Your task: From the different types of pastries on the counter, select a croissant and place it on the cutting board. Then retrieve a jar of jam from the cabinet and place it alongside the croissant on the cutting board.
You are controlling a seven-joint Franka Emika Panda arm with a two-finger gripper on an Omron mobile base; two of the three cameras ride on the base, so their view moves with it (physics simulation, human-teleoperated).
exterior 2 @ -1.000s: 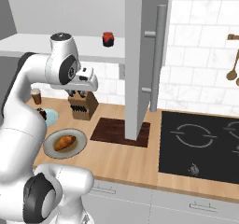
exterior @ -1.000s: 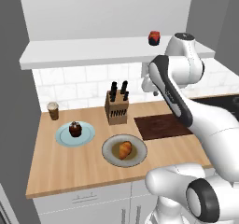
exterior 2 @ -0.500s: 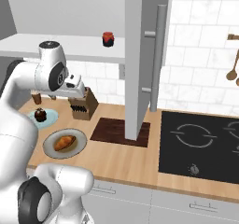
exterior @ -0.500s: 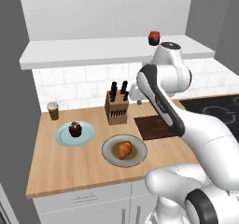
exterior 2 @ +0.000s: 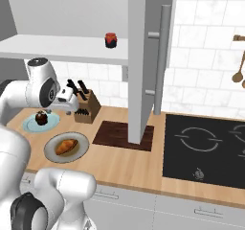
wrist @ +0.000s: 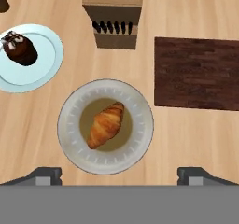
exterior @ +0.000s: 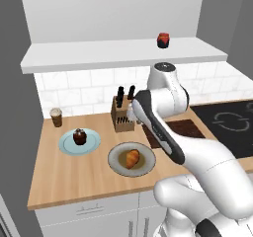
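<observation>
Item: croissant (wrist: 106, 124), golden-orange, lying on the round grey-brown plate (wrist: 70, 143) near the counter's (exterior: 59, 174) front edge; you will find it almost straight below the hand camera, untouched

Item: gripper (wrist: 120, 175), high above that plate; its two dark tips stand wide apart with nothing between them

Item: cutting board (wrist: 196, 73), dark brown, bare, just beside the plate on the side toward the hob (exterior 2: 206, 145), not touching it

Item: chocolate cupcake (wrist: 19, 48) on a pale blue plate (wrist: 44, 71), on the plate's other side; leave it alone

Item: knife block (exterior: 122, 113), behind the plate, against the tiled wall

Item: coffee cup (exterior: 56, 117), far corner of the counter

Item: jar of jam (exterior: 163, 40), dark with a red lid, upright on the white cabinet shelf (exterior: 99, 53); wanted only later

Step in hand, as you may judge it: the approach to the croissant, first part of the task, nothing yet picked up. Your next move calls for a straight descent, the fingers set across the pastry's narrow width, closing gently, since it looks soft and the plate rim leaves little room
</observation>
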